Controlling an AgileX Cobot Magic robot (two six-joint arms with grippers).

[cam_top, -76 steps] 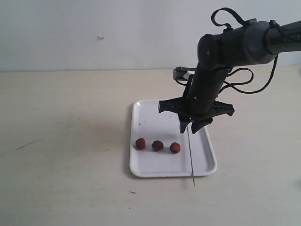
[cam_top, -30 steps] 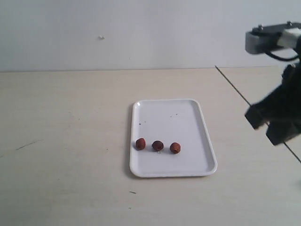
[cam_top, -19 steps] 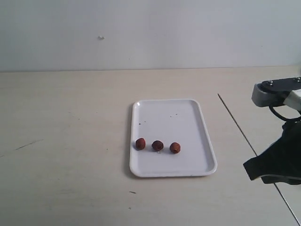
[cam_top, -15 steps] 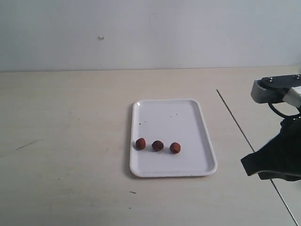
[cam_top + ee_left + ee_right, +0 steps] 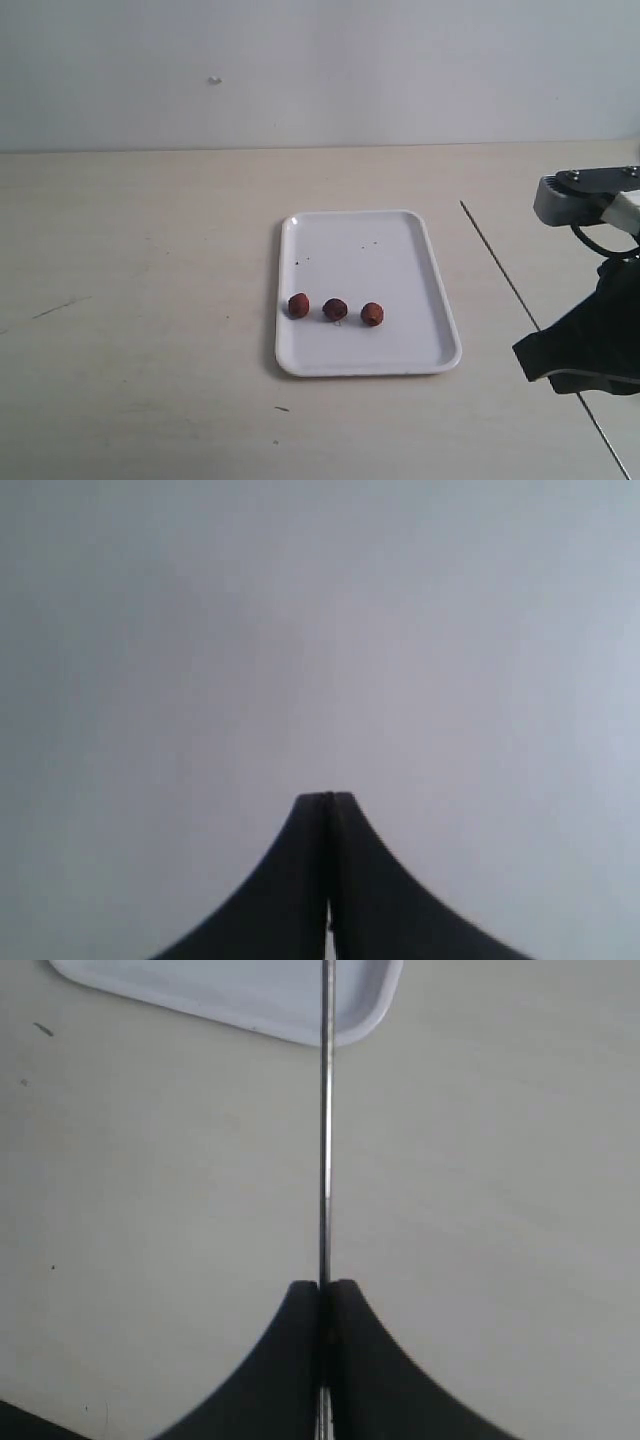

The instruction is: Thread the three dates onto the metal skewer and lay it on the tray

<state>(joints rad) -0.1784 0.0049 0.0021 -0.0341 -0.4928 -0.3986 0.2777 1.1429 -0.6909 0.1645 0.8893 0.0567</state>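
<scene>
Thin grey skewer, 3 red-brn dates

Three dates line the white tray; thin skewer slants nearby.

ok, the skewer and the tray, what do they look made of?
The skewer looks like metal: a thin, straight grey rod with a bright streak along it. The tray looks like plastic or melamine, possibly enamel: smooth white, soft sheen, moulded rounded rim.

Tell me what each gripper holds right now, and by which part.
The right gripper pinches the thin grey metal skewer around its middle, with long parts of the rod sticking out on both sides of its fingers. The left gripper is shut on nothing.
</scene>
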